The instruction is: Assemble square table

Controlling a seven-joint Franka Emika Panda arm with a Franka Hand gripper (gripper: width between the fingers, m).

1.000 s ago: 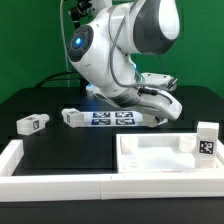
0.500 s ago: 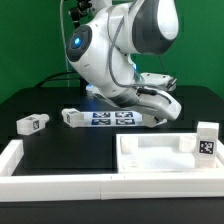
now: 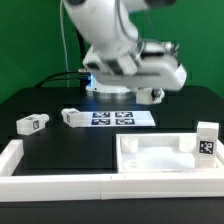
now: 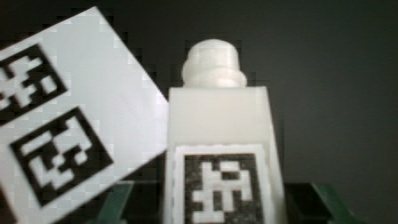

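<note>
My gripper [image 3: 153, 97] is raised above the table behind the marker board [image 3: 113, 118] and is shut on a white block leg. In the wrist view the leg [image 4: 217, 140] stands between the dark fingers [image 4: 134, 203], tag facing the camera, with a round peg at its far end. The white square tabletop [image 3: 133, 154] with its raised rim lies at the front, towards the exterior view's right. A second leg [image 3: 72, 117] lies at the marker board's end on the exterior view's left, a third [image 3: 32, 123] further that way, and a fourth [image 3: 207, 140] stands in the tabletop's front corner on the exterior view's right.
The marker board also shows in the wrist view [image 4: 63, 110], beside the held leg. Low white border strips run along the front [image 3: 60, 186] and the front corner on the exterior view's left [image 3: 18, 153]. The arm's base stands at the back [image 3: 105, 85].
The arm has risen from low beside the marker board and lifted the leg off the table. The other legs and the tabletop have not moved.
</note>
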